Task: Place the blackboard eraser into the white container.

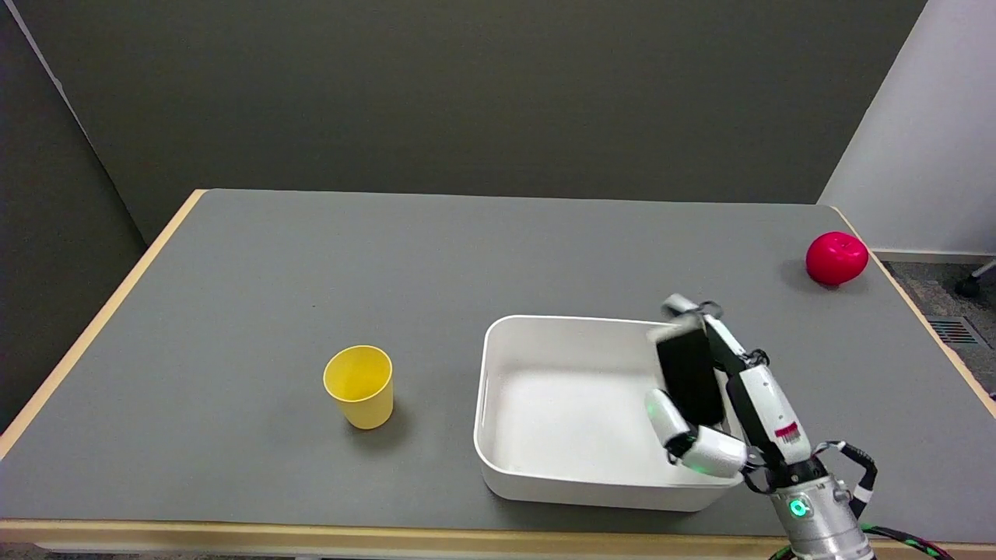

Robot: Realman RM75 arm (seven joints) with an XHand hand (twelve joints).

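Right hand (712, 397) grips eraser (689, 376) (black) over white container (498, 389).

You had a dark grey wall (467, 93) behind the grey, wood-edged table (257, 257), a white wall (926, 132) at right, and what looked like a chair caster (969, 286) on patterned floor (930, 292).

Yellow cup (359, 386) upright; red apple (836, 258) far-right.

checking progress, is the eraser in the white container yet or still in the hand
Held: the right hand grips the blackboard eraser over the white container's right side, not yet released.
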